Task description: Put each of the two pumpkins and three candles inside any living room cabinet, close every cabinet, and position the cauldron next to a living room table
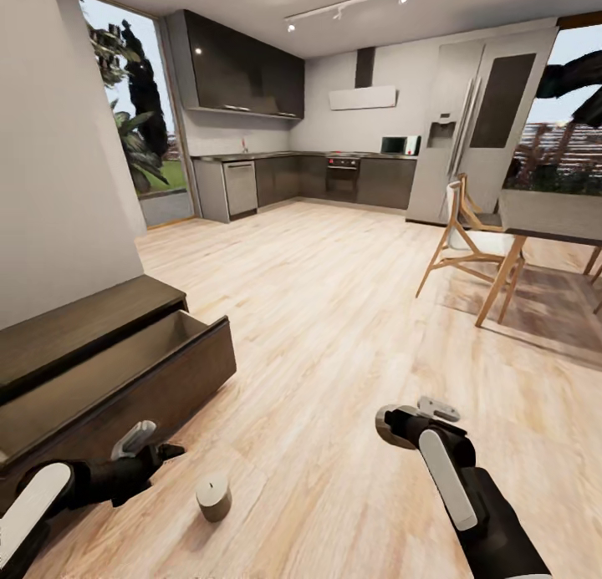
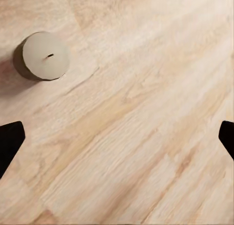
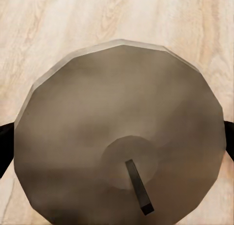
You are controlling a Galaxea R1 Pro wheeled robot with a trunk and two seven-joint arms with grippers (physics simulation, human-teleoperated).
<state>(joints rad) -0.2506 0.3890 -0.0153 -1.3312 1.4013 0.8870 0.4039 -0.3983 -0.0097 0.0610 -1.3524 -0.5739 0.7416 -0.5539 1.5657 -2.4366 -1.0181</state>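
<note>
A stubby pale grey candle (image 1: 214, 496) stands upright on the wood floor, just right of my left gripper (image 1: 155, 448). The left wrist view has that candle (image 2: 46, 55) off to one side of the gripper (image 2: 117, 137), whose dark fingertips (image 2: 9, 140) are spread wide, open and holding nothing. Another candle (image 1: 387, 426) is held above the floor in my right gripper (image 1: 403, 420). Its wick end (image 3: 117, 113) faces the right wrist camera, with dark fingertips (image 3: 5, 142) at both sides. The dark-brown cabinet (image 1: 75, 328) runs along the left wall with one drawer (image 1: 125, 378) pulled out.
A white wall rises behind the cabinet. At the right stand a dining table (image 1: 548, 215) and a wooden chair (image 1: 468, 236). The grey kitchen units (image 1: 334, 178) and a fridge (image 1: 477, 119) are far back across open wood floor.
</note>
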